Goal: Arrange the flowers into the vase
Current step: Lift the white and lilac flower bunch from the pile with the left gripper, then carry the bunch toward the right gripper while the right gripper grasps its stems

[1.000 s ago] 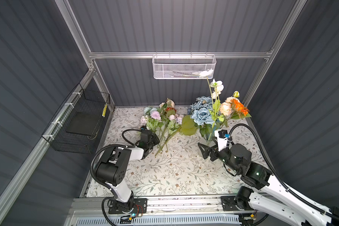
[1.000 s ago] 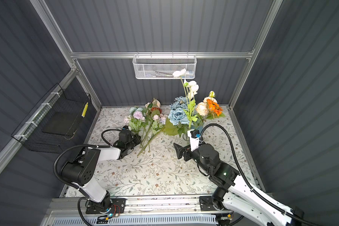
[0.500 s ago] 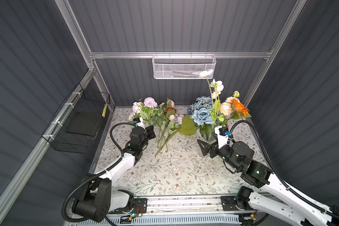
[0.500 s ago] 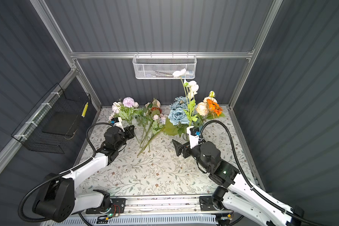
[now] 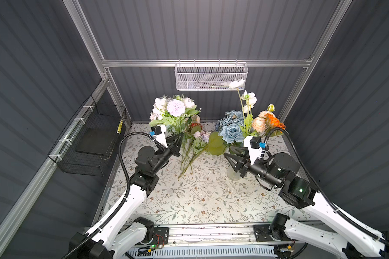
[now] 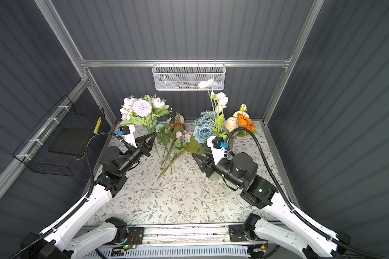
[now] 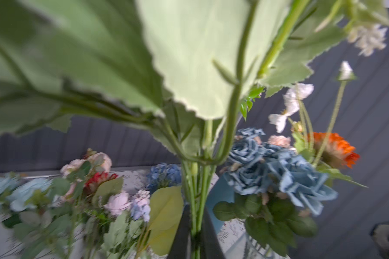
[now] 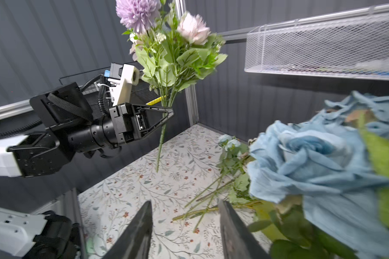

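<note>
While I watched from my station, the jaws of the left arm [image 5: 134, 199] were pressed together on the green stems of a bunch of flowers [image 5: 174, 108] with one lilac bloom and some pale pink ones. This bunch stood almost upright in the air over the back left part of the tabletop [image 5: 189, 197]. In the right wrist view one long stem of it [image 8: 161, 143] hung down below the jaws toward the patterned cloth, but I could not tell if its end touched the cloth. The left wrist view was mostly filled by the large green leaves of the same bunch [image 7: 195, 67], a little blurred, with the stems running down between the two dark jaws.

The jaws of the right arm [image 5: 323, 208] were apart. In the right wrist view I saw only the tabletop and stems of the loose flowers lying on it between them, so nothing was held. They were raised above the tabletop, in front of the glass vase [image 5: 231, 176], partly covering it in both top views. The vase stood on the right half of the tabletop and carried blue roses [image 5: 230, 134], a tall white spray [image 5: 249, 101] and an orange bloom [image 5: 275, 120].

Some loose flowers [image 5: 194, 145] lay flat on the tabletop between the two arms, their heads toward the back wall. A white mesh basket [image 5: 210, 77] hung on the back rail, and a black wire basket [image 5: 92, 139] hung on the left wall.
</note>
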### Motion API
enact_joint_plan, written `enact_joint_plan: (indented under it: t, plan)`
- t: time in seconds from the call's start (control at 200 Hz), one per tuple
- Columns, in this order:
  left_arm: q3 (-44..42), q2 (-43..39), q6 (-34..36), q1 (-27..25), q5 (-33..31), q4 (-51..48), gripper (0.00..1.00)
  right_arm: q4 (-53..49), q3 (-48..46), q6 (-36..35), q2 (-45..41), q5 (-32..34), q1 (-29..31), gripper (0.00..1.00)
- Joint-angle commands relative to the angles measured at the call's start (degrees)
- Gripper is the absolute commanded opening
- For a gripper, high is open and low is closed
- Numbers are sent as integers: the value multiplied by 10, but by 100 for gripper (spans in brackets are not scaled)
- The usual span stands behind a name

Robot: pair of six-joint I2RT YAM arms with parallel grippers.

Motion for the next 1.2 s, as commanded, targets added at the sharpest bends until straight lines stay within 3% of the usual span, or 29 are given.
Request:
enact_joint_plan:
  t: [0.0,0.255,0.44,0.61,0.84,1.196]
  plan:
    - [30,-8,56,-35,33,20,0,2,28,2,16,-54,5,49]
    - [31,19,30,-61,78,66,0,27,46,30,63,-87,8,53]
    - [23,30,52,-116,47,71,0,89,45,61,81,-72,8,71]
    - [26,33,89,-173,16,61,0,101,58,81,111,-63,8,77]
    - [27,38,131,-226,-25,57,0,110,59,96,124,-34,8,75]
    - [35,54,178,-274,-74,46,0,104,47,98,117,14,8,51]
